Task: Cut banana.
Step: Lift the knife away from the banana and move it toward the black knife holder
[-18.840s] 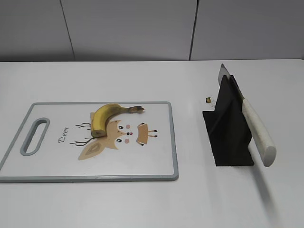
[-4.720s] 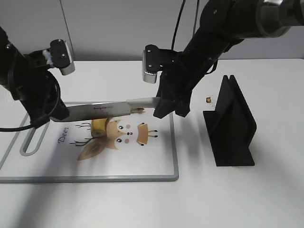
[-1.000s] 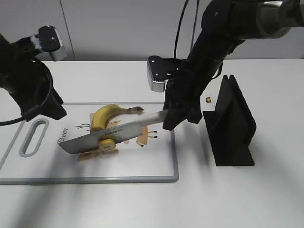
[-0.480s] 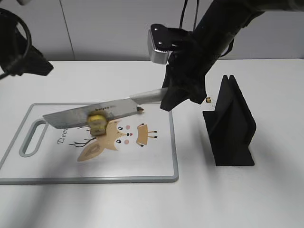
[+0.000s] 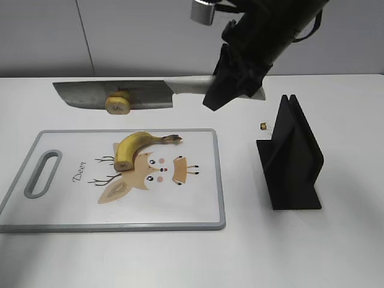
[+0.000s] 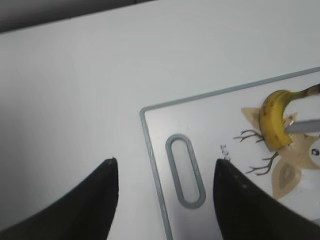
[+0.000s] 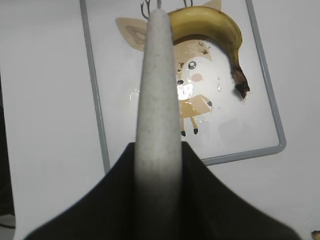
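Note:
The banana [image 5: 135, 146] lies on the cutting board [image 5: 198, 204] over the deer print, its blunt cut end toward the front and its dark stem to the right. It also shows in the wrist views as the banana [image 6: 275, 117] and the banana [image 7: 212, 26]. My right gripper [image 5: 233, 90] is shut on the pale handle of the knife [image 5: 114, 95] and holds it level, high above the board's far edge. A cut banana slice [image 5: 118, 104] sticks to the blade. The knife handle [image 7: 157, 100] runs between my right gripper [image 7: 157, 147] fingers. My left gripper [image 6: 166, 161] stands open and empty above the board's handle slot [image 6: 185, 170].
A black knife stand [image 5: 291, 159] stands on the white table to the right of the board. A tiny brown bit [image 5: 263, 126] lies next to it. The left arm is outside the exterior view.
The knife has lifted off the board and risen toward the back, carrying the cut slice on its blade. The left arm has pulled out of the exterior view.

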Available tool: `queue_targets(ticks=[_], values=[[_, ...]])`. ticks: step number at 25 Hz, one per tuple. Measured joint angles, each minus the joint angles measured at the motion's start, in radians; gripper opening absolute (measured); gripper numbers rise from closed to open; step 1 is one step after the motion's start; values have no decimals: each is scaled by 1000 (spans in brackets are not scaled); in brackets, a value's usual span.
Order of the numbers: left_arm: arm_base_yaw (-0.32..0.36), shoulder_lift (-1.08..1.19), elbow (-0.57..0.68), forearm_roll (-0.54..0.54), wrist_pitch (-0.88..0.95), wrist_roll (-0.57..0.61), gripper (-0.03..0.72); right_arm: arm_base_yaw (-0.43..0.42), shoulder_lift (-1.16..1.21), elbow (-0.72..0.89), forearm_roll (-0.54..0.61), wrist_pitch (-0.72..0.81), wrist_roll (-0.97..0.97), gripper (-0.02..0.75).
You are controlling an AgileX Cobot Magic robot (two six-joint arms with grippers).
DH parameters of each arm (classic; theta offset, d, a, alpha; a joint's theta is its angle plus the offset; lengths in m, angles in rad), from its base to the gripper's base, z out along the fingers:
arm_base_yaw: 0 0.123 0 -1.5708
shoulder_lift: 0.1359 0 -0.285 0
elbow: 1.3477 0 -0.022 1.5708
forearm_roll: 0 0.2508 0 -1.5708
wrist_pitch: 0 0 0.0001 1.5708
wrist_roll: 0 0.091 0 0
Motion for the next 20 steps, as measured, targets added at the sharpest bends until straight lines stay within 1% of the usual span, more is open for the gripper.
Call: queue_targets(ticks=[4,7,10,14,20], values=[[12,-15,-1,135,160,-167,583,0,-60,0,-2,15,140,161],[13,-38,10,187,238,-205,583,10,-109,14,-35,28,243,161],[13,-108,64,191,235,-216,583,33,-167,78,-72,22,322,161],[13,-249,174,191,202,-236,583,58,-266,197,-82,-54,415,161],[13,-488,346,194,177,-239,583,60,-407,329,-83,-154,576,161]])
